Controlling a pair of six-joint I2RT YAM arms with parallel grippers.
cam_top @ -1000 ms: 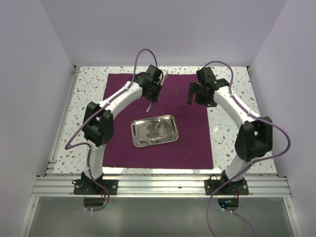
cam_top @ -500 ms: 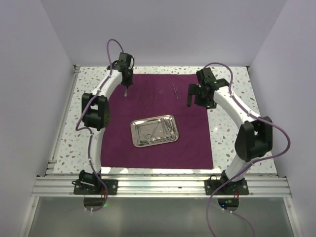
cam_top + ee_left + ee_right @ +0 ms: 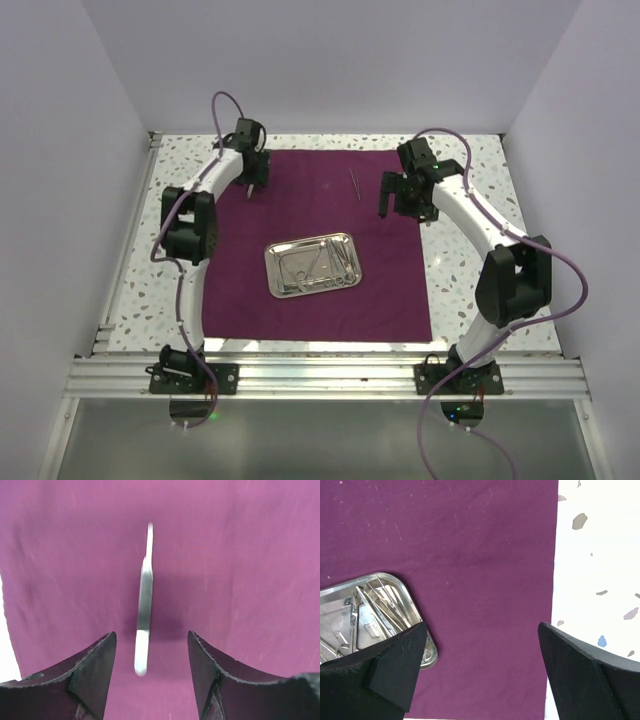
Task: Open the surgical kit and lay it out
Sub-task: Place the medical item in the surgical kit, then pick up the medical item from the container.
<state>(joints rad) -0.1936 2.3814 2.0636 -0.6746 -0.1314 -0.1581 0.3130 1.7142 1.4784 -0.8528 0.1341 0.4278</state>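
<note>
With the left gripper [image 3: 150, 680] jaws released around a slim instrument [image 3: 144, 605] on the cloth [image 3: 240, 555], lifting carelessly could snag it; right gripper [image 3: 480, 675] gapes empty.

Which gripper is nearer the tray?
Right. The right gripper hovers just beyond the tray's far-right corner; the left gripper is farther off, at the cloth's far-left corner.

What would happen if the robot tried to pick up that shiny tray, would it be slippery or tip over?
The tray looks like smooth polished steel, so it may slip in a hand. It looks stiff, so it probably wouldn't bend. Thin tools lie loose inside, and lifting it by one edge would likely tilt it and slide them toward the low side.
</note>
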